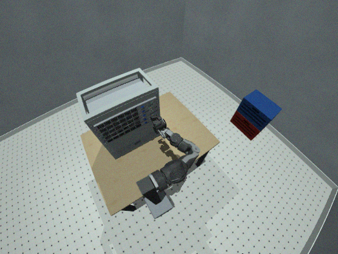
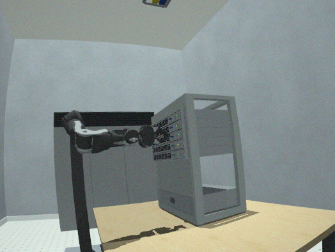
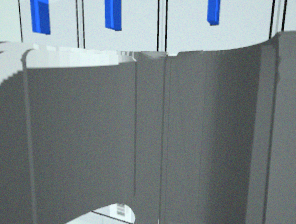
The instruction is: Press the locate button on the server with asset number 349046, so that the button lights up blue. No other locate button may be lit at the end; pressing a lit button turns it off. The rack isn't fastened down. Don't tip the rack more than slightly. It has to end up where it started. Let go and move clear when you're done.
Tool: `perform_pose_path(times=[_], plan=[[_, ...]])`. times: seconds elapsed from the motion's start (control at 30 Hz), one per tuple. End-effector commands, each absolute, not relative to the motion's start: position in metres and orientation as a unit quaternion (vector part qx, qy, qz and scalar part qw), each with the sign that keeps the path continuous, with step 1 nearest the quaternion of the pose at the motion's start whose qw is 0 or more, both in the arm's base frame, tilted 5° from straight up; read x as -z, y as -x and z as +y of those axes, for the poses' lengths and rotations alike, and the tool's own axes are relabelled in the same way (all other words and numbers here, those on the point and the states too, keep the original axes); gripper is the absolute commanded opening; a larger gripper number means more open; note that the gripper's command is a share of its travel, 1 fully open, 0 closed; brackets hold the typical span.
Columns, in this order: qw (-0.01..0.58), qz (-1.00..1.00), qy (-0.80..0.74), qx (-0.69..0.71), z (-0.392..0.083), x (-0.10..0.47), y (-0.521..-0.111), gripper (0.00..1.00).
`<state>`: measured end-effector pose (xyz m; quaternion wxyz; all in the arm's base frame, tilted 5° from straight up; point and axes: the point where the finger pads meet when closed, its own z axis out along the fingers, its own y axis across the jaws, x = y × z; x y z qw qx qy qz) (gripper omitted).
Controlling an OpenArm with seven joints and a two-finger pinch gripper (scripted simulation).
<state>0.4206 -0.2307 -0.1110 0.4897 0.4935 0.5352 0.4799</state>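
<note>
From its post at the table's [image 1: 122, 180] near edge, the arm [image 1: 180, 161] reaches level across to the rack [image 2: 192, 160], its gripper [image 2: 164, 134] clenched on nothing at the server fronts beside the button column [image 1: 144, 115].

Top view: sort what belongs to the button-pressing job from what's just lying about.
Job:
- rack on the table
- locate buttons on its front
- pincer, shut and empty, at the button column

Lying about:
- blue-and-red stacked box at the floor's edge
</note>
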Motion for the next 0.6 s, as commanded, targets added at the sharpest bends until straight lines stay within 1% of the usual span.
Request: perform_pose_path(times=[0.0, 0.57], plan=[[0.489, 0.538, -0.491, -0.48, -0.229, 0.111, -0.422, 0.0], [0.489, 0.538, -0.491, -0.48, -0.229, 0.112, -0.44, 0.0]])
